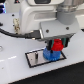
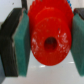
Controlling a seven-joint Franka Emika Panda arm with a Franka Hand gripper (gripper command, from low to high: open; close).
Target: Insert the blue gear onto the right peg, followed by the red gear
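The white table (image 1: 12, 60) fills the lower frame; one grey, black-rimmed plate (image 1: 35, 59) lies at lower centre; on its right part sits one blue gear (image 1: 49, 54), seemingly already on the right peg, whose dark tip shows above the gear; the left peg (image 1: 37, 58) stands bare; above and slightly right of the blue gear hangs one red gear (image 1: 58, 46), pinched between the jaws (image 2: 49, 41); judged, the red gear must travel left as well as down, hub hole over the peg.
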